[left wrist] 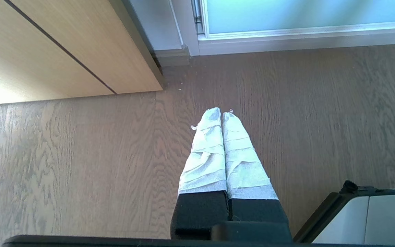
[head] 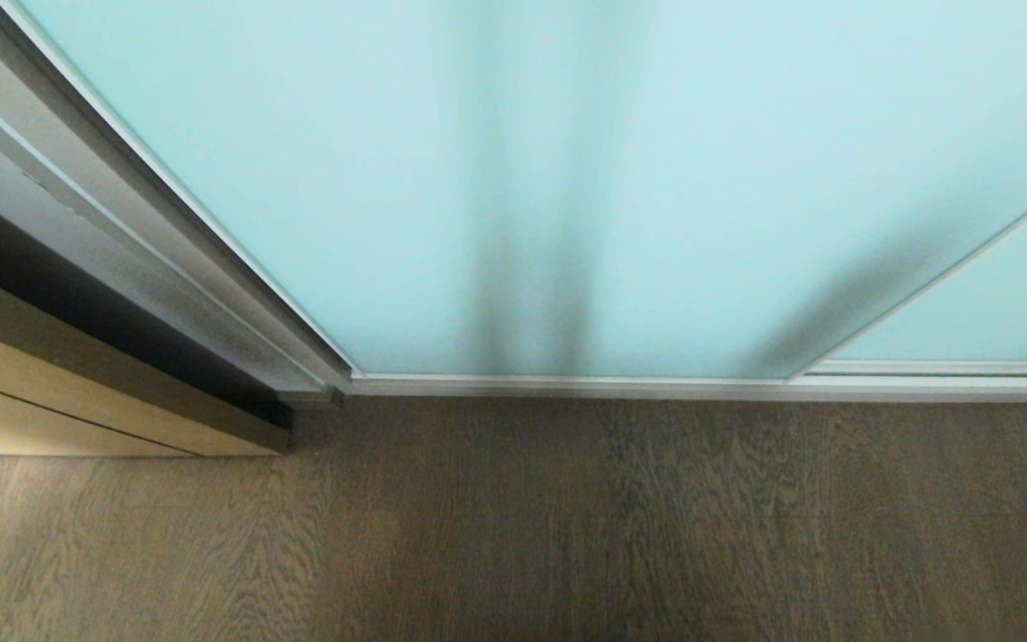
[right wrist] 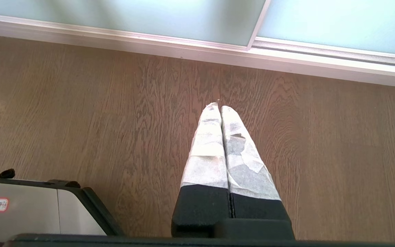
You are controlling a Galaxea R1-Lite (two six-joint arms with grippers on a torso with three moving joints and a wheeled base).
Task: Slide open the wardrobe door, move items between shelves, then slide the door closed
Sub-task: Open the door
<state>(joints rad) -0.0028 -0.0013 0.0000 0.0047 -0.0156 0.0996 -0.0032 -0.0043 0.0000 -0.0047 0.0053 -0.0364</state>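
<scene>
The sliding wardrobe door (head: 442, 178) is a frosted pale aqua glass panel in a thin silver frame, standing shut and filling the upper head view; its lower edge also shows as the sliding wardrobe door (left wrist: 303, 13) and the sliding wardrobe door (right wrist: 122, 13). A second aqua panel (head: 995, 303) overlaps it on the right. My left gripper (left wrist: 221, 115) hangs shut and empty above the wood floor, short of the door's left corner. My right gripper (right wrist: 219, 108) also hangs shut and empty over the floor before the door's track. Items and shelves are hidden behind the glass.
A tan wood panel (head: 50, 392) juts out at the left beside the grey door jamb (head: 166, 259). Brown wood-grain floor (head: 567, 535) lies in front of the bottom track (head: 656, 386). Parts of my base (left wrist: 372, 216) and base (right wrist: 29, 206) show in the wrist views.
</scene>
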